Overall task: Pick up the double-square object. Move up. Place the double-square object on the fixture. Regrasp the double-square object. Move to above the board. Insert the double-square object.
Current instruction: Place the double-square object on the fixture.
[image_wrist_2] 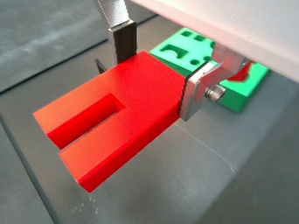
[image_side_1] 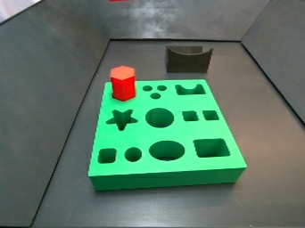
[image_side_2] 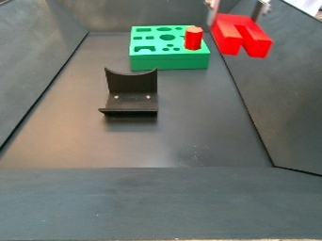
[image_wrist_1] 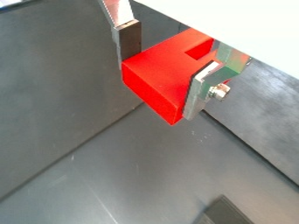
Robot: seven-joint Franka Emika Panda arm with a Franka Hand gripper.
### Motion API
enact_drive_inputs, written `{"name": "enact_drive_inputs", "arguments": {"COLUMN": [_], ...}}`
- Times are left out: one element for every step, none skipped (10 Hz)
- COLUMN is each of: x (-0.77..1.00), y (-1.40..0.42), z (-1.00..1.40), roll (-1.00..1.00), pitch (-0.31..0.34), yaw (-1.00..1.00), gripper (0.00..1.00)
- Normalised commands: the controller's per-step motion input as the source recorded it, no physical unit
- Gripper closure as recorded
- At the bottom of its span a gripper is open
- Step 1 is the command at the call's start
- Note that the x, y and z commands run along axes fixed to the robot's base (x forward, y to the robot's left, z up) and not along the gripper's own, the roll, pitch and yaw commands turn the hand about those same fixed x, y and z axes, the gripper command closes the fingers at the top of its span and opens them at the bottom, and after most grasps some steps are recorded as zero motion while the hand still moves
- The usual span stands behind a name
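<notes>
Two silver fingers [image_wrist_2: 198,90] of the gripper [image_wrist_2: 158,66] clamp the double-square object [image_wrist_2: 111,118] from opposite sides, dark pads pressed to its flat faces. In both wrist views the red block fills the gap between the plates; its two square legs and the slot between them point away from the gripper [image_wrist_1: 163,61], and the block [image_wrist_1: 163,77] hangs clear of the dark floor. In a side view the held block [image_side_2: 242,35] is high in the air, off to one side of the board [image_side_2: 168,47] and above the sloping wall of the bin, with only a bit of the gripper [image_side_2: 236,11] showing at the frame edge. The green board [image_side_1: 165,134] lies flat on the floor, with star, round, oval and square holes. A red hexagonal prism [image_side_1: 121,83] stands upright in one corner of it. The fixture [image_side_1: 187,58] sits on the floor apart from the board, empty. No writing or label can be read anywhere.
</notes>
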Motion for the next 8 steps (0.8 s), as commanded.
{"name": "enact_drive_inputs", "arguments": {"x": [1.00, 1.00, 1.00, 1.00, 1.00, 1.00, 1.00, 1.00], "y": [-0.10, -0.08, -0.08, -0.07, -0.06, -0.05, -0.05, -0.03], "z": [0.16, 0.14, 0.13, 0.11, 0.10, 0.09, 0.08, 0.06], "roll": [-0.14, -0.13, -0.12, -0.10, -0.09, -0.07, -0.05, -0.03], "pitch": [0.086, 0.106, 0.106, 0.117, 0.122, 0.123, 0.126, 0.134], "yaw": [0.11, 0.05, 0.04, 0.03, 0.03, 0.03, 0.03, 0.03], "gripper": [1.00, 1.00, 1.00, 1.00, 1.00, 1.00, 1.00, 1.00]}}
